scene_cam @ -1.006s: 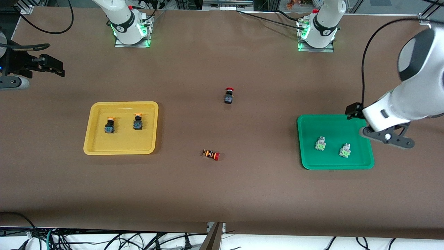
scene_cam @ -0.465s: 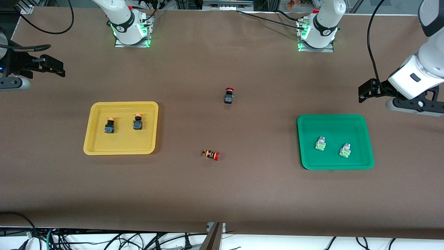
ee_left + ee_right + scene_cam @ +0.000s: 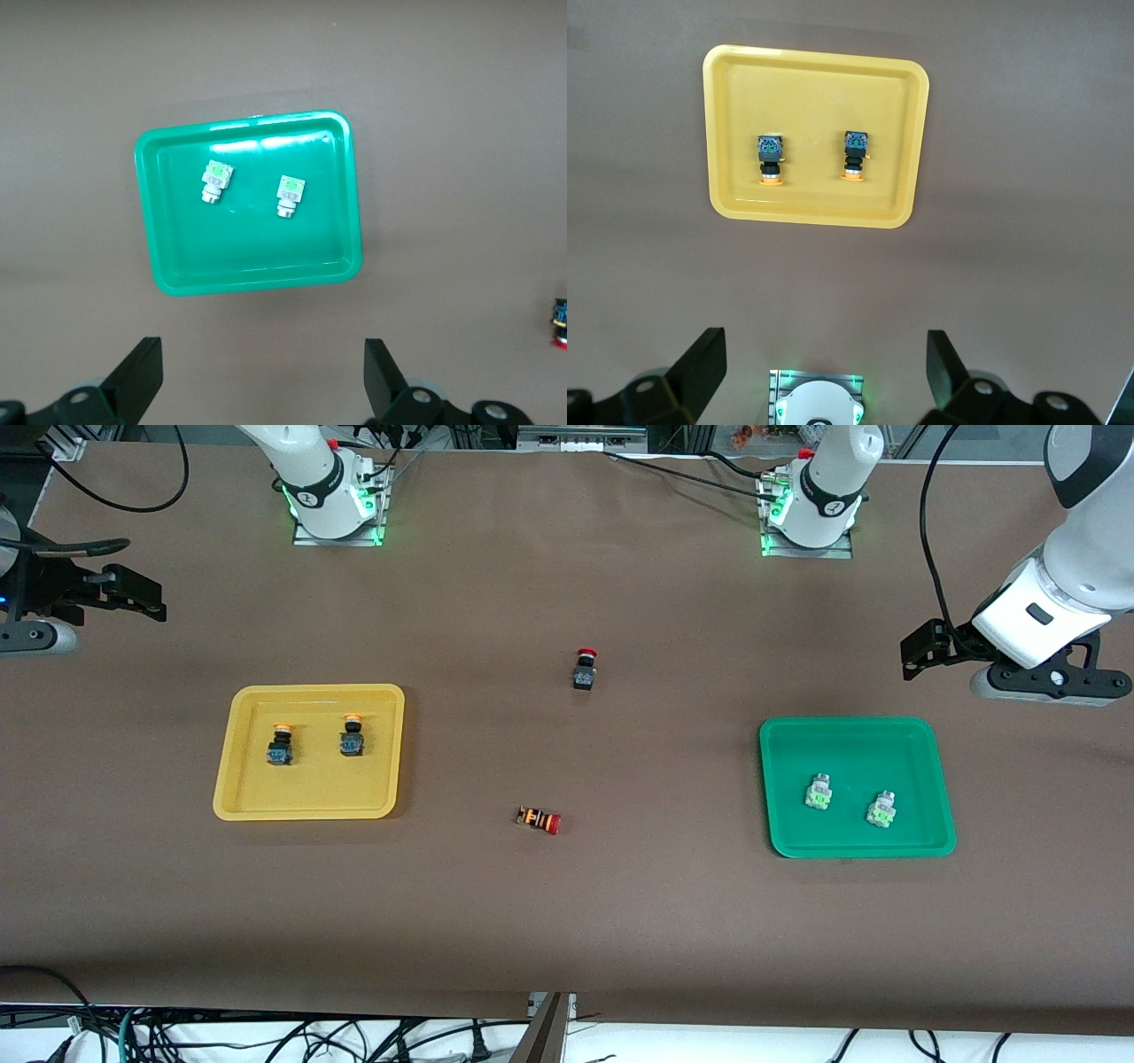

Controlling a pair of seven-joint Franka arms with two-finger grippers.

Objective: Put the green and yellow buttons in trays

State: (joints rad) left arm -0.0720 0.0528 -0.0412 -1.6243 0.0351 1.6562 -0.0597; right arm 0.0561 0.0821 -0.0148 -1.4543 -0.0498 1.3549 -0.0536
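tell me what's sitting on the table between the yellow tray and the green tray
In the front view, two red-capped switches: a black one and an orange-striped one, between the yellow tray and green tray.

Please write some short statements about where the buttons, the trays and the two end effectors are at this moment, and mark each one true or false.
1. Both yellow-capped buttons sit in the yellow tray. True.
2. The green tray holds one button. False: two green-marked buttons sit in it.
3. The left end effector is open and holds nothing. True.
4. The right end effector grips a button. False: it is open and empty.
5. The red-capped black switch is in a tray. False: it stands on the table between the trays.
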